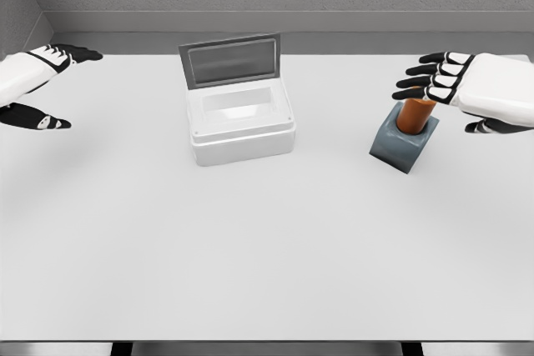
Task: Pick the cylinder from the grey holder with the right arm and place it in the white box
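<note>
- Grey wall behind, white table (250,248) fills the view
- white box (240,125) sits at centre-back of the table, lid (231,60) hinged up at the rear, cavity exposed and nothing seen in it
- grey holder (404,144) stands well to the right of the box, tilted so its top leans toward the right hand
- cylinder (415,116), orange-brown, is seated in the holder; only the upper part shows, top end partly covered by the fingers
- right hand (467,89) hovers just above and right of the cylinder, fingers spread and extended, gripping nothing; contact with the cylinder top cannot be confirmed from this view
- left hand (37,81) is at the far left edge, fingers relaxed and apart, holding nothing, well clear of the box
- Step in hand, judged: pre-grasp on the cylinder, nothing lifted yet
- To do it well: bring the palm alongside the exposed shaft, thumb opposite the fingers, wrap below the top end
- Pull along the holder's tilt axis, not straight up, or the holder likely drags or tips
- Clear the socket fully before swinging left toward the box
- Approach the box from the front, keeping away from the raised lid
</note>
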